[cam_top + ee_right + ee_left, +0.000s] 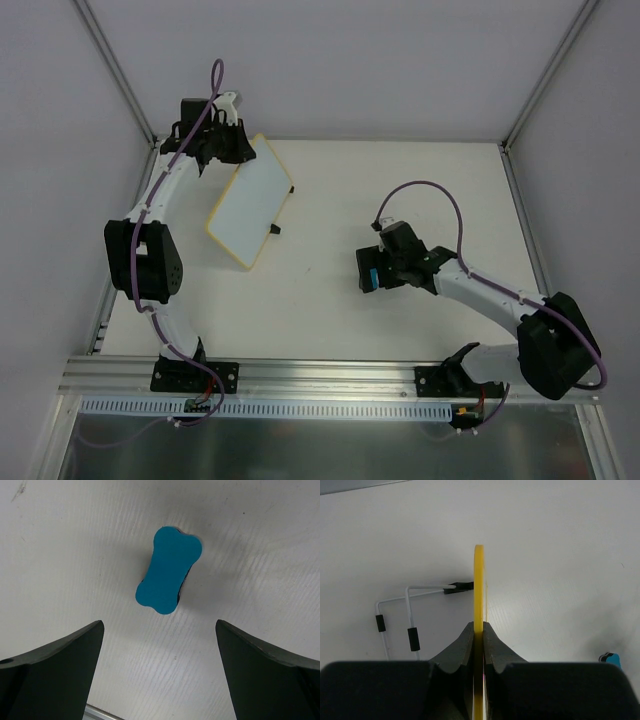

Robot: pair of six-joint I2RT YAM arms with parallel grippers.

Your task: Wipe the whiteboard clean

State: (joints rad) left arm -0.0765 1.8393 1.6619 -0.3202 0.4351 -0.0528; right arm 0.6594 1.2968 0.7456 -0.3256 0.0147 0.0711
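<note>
The whiteboard, white with a yellow frame, stands tilted at the back left of the table; its face looks blank. My left gripper is shut on its far edge. In the left wrist view the yellow frame edge runs straight between my left gripper's closed fingers. A blue bone-shaped eraser lies on the table, just ahead of my right gripper, which is open and empty above it. In the top view the eraser shows under the right gripper at centre right.
The board's white wire stand with black feet sticks out on the table side; two feet show from above. The blue eraser also shows far right in the left wrist view. Enclosure walls and metal posts ring the table.
</note>
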